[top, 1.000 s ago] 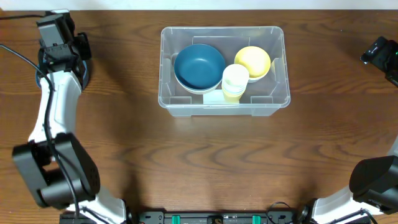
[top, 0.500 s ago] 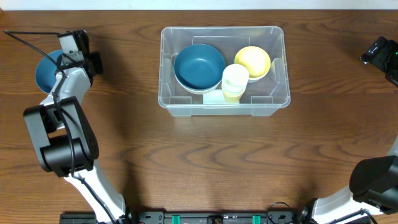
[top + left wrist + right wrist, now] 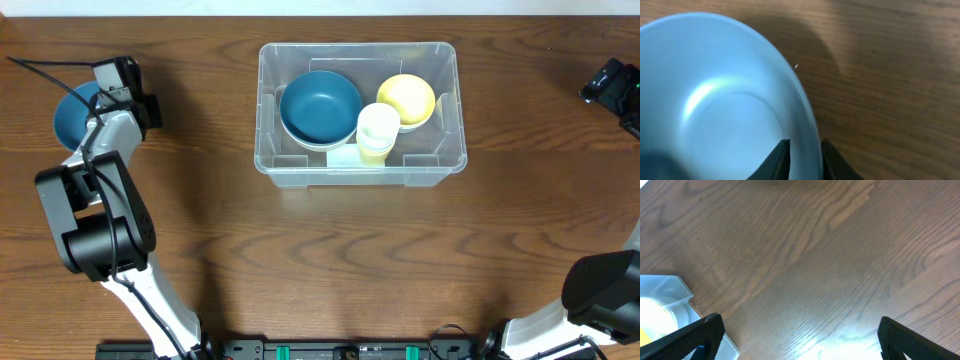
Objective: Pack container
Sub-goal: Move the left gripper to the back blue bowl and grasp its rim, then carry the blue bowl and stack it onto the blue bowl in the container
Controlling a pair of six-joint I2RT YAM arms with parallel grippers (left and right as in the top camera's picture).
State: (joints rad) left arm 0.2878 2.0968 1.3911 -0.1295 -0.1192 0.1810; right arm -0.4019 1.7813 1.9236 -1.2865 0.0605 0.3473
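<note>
At the far left edge of the worktop (image 3: 330, 250), the left arm (image 3: 95, 215) is folded back on itself, its elbow bulked up near the front and its white forearm running away to the wrist. The left claw (image 3: 802, 160) is pinched on the rim of a blue bowl (image 3: 68, 115), with one finger inside the rim and the other outside, close against it. The bowl rests upright on the wood.

A second ago the same arm reached further toward the back corner with its elbow lower in the overhead view, and its wrist hid the bowl. Now the wrist is a little nearer the front and the bowl shows to its left.

The container (image 3: 448, 150) is in the middle of the far half of the worktop, well apart from both arms and just where it was. Inside it are a dark blue bowl (image 3: 320, 108), a yellow bowl (image 3: 408, 97) and a stack of pale cups (image 3: 378, 132), unchanged.

Over at the far right, the right claw (image 3: 801, 337) hangs above bare wood, spread wide with nothing between its fingers, as before.
</note>
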